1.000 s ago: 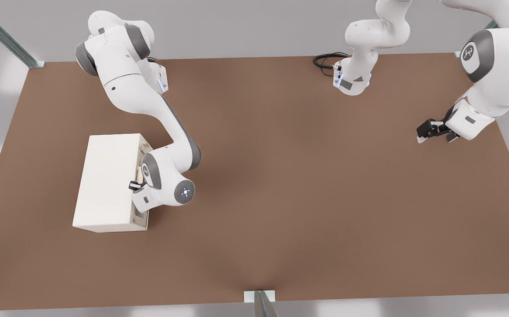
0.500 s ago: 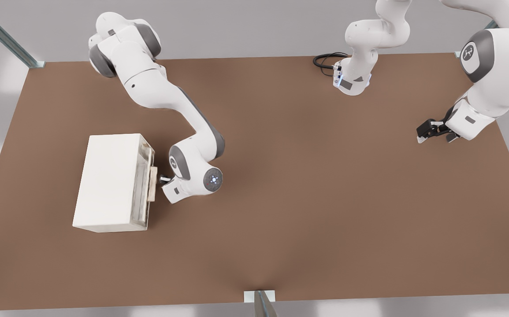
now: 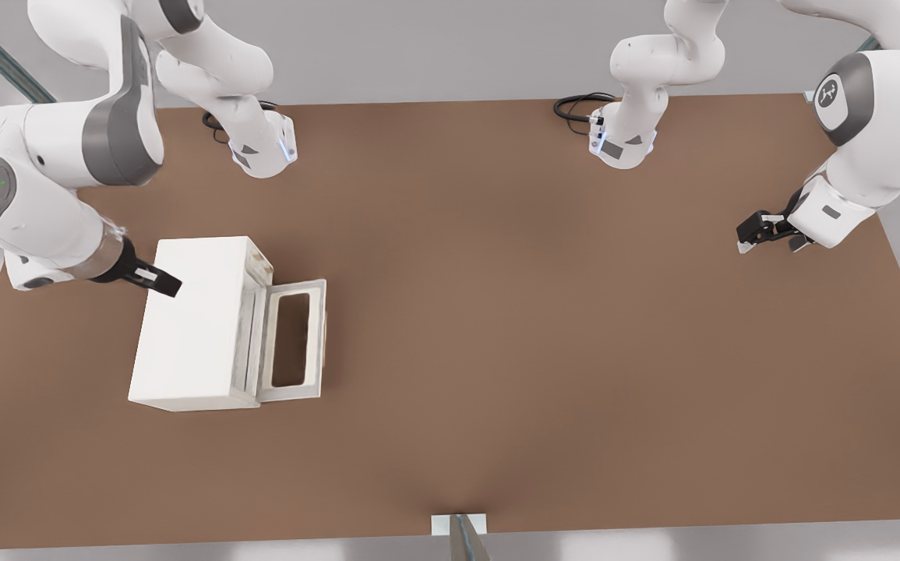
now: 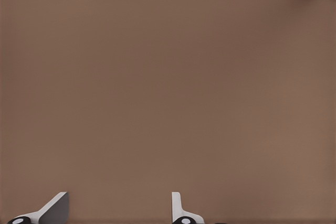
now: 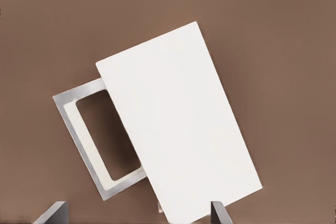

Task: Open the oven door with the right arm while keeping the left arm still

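gripper (image 3: 160,280) fingers spread, empty, high over oven (image 3: 188,323) | oven door (image 3: 292,340) flat open beyond fingertips | risk: descending retreat clips oven top

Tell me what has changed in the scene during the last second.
The oven door swung down from shut to fully open, lying flat before the oven. The right arm let go of the handle and drew up and back; its end effector, open, now hangs above the oven's far edge. The oven stayed put.
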Action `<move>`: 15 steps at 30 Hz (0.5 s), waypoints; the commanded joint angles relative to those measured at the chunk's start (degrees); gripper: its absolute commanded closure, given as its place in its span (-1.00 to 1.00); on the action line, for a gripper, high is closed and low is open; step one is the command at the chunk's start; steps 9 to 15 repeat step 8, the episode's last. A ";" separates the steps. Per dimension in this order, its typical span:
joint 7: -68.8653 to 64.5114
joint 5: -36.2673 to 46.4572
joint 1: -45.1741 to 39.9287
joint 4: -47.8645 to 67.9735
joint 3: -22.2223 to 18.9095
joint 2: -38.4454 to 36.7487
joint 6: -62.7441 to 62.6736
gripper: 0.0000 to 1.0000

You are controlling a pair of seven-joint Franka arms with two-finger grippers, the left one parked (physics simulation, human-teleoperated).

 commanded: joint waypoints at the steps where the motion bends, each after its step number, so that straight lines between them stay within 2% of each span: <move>1: -22.32 1.05 0.04 0.09 0.04 0.09 -0.56 -1.00; 15: -22.76 1.14 -0.14 0.09 -0.05 1.23 1.82 -1.00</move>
